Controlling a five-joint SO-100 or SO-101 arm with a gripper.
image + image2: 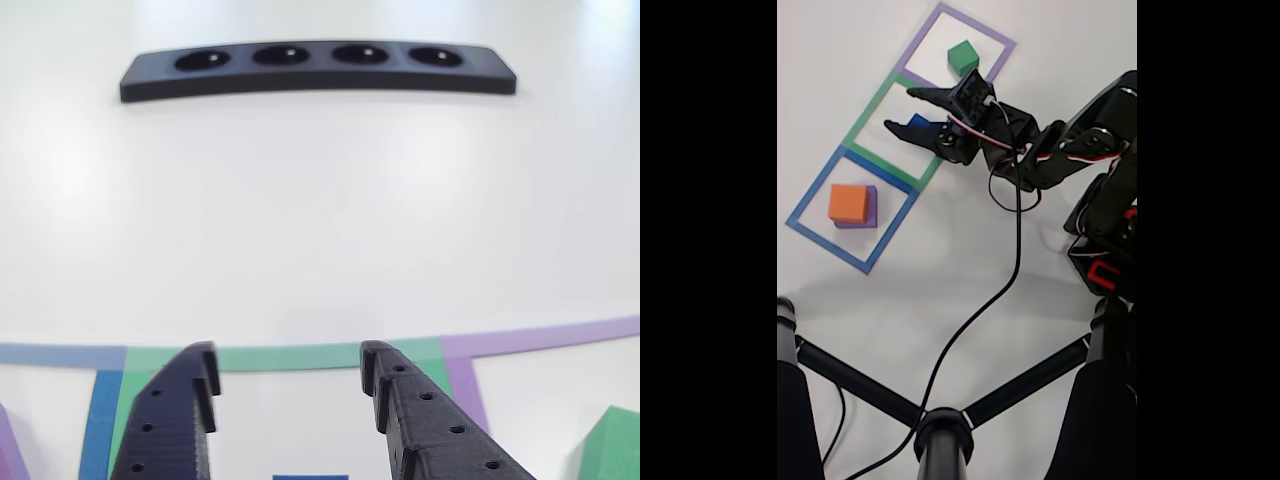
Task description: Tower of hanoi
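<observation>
- Your end effector (pixel 902 110) hangs over the green-outlined square (pixel 872 112), the middle of three taped squares that run in a diagonal row toward the top edge of the tabletop (pixel 840 290) in the fixed view. Fingers are spread wide, nothing between them.
- Same story in the other view: the end effector (pixel 290 365) comes in from the bottom edge with two black fingers apart and bare tabletop between them, the green tape line crossing just behind the tips.
- The blue block (pixel 919 121) sits in that middle square, right under the fingers. In the other view it's just a blue sliver (pixel 310 477) at the bottom edge between them.
- The green block (pixel 962 57) is alone in the purple-outlined square (pixel 930 35) at the top end of the row.
- The orange block (pixel 848 202) is stacked on a purple block (pixel 869 210) in the blue-outlined square (pixel 818 235) at the other end.
- A black strip with four round holes (pixel 318 66) lies near the far edge of the tabletop in the other view. Doesn't look like part of the puzzle.
- My read: you're lining up to grab the blue block, not gripping yet.
- Next you'd need to drop straight down so the fingers straddle it, then close. I can't tell how high you are above it, so go slow.
</observation>
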